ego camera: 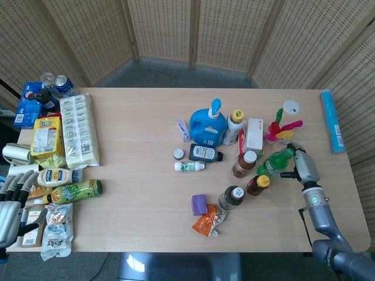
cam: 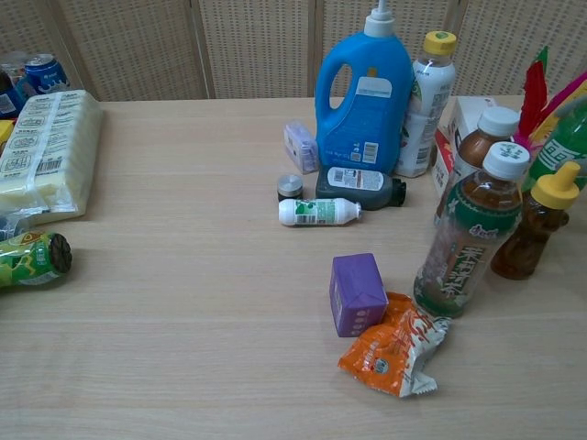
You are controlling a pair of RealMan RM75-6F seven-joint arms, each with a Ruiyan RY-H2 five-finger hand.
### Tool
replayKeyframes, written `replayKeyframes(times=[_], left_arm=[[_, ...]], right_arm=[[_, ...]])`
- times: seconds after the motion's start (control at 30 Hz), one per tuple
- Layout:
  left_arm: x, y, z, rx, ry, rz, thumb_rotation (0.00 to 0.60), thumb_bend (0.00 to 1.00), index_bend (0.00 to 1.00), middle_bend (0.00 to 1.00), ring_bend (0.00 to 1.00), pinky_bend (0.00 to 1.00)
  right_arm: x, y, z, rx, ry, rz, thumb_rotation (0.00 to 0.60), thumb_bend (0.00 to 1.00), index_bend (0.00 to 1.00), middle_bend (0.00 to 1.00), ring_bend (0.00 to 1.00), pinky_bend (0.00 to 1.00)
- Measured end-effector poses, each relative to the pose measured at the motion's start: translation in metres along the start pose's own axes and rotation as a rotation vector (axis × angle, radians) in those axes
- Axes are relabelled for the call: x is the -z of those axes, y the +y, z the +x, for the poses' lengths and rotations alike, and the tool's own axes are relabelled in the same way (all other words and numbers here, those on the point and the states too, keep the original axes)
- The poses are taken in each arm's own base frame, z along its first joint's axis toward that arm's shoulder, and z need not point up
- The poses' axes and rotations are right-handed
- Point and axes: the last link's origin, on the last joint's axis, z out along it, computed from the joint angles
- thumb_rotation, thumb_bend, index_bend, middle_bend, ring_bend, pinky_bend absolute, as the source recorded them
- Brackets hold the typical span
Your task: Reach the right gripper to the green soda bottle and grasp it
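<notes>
**Right hand at the green bottle, neighbours crowding close**

The green soda bottle [ego camera: 275,161] stands at the right of the table [ego camera: 140,193], among a cluster: a brown yellow-capped bottle [ego camera: 258,184] just nearer, a white-capped tea bottle [ego camera: 243,164] to its left, feathers [ego camera: 283,129] beyond. The right hand [ego camera: 300,164] sits against the bottle's right side; whether its fingers have closed around it cannot be told. The left hand [ego camera: 10,205] hangs spread and empty at the table's left edge. A push rather than a wrap could tip the bottle into its close neighbours.
</notes>
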Motion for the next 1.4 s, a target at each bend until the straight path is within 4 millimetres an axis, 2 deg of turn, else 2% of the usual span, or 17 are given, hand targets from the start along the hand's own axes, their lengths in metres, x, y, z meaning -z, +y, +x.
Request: replayKeyframes(times=[0.07, 0.1, 0.2, 0.37, 0.57, 0.77, 1.0, 1.4], left_arm=[[0.001, -0.001, 0.000, 0.001, 0.000, 0.004, 0.600, 0.38, 0.00, 0.00, 0.00, 0.00], [0.001, -0.001, 0.000, 0.002, 0.000, 0.006, 0.600, 0.38, 0.00, 0.00, 0.00, 0.00], [0.001, -0.003, 0.000, 0.004, -0.001, 0.010, 0.600, 0.38, 0.00, 0.00, 0.00, 0.00], [0.001, -0.004, -0.001, 0.006, -0.005, 0.014, 0.600, 0.38, 0.00, 0.00, 0.00, 0.00], [-0.001, -0.003, -0.002, 0.012, -0.005, 0.005, 0.600, 0.38, 0.00, 0.00, 0.00, 0.00], [0.001, -0.001, -0.002, 0.017, 0.000, -0.004, 0.600, 0.38, 0.00, 0.00, 0.00, 0.00], [0.006, 0.000, 0.000, 0.021, 0.009, -0.009, 0.600, 0.38, 0.00, 0.00, 0.00, 0.00], [0.004, -0.003, 0.000, 0.026, 0.009, -0.011, 0.600, 0.38, 0.00, 0.00, 0.00, 0.00]], right_arm=[[-0.003, 0.000, 0.000, -0.008, 0.011, 0.002, 0.600, 0.10, 0.64, 0.97, 0.64, 0.42], [-0.004, 0.000, 0.000, -0.012, 0.019, 0.003, 0.600, 0.10, 0.67, 0.99, 0.68, 0.45], [-0.007, 0.001, 0.003, -0.021, 0.046, 0.010, 0.600, 0.11, 0.72, 1.00, 0.77, 0.53], [-0.007, 0.001, 0.009, -0.026, 0.083, 0.021, 0.600, 0.11, 0.77, 1.00, 0.83, 0.58], [-0.002, 0.000, 0.024, -0.005, 0.101, 0.029, 0.600, 0.11, 0.77, 1.00, 0.85, 0.58], [0.005, -0.009, 0.047, 0.025, 0.128, 0.053, 0.600, 0.11, 0.78, 1.00, 0.85, 0.58], [0.016, -0.029, 0.081, 0.032, 0.183, 0.105, 0.600, 0.11, 0.78, 1.00, 0.86, 0.58], [0.035, -0.070, 0.112, -0.004, 0.251, 0.204, 0.600, 0.11, 0.78, 1.00, 0.86, 0.58]])
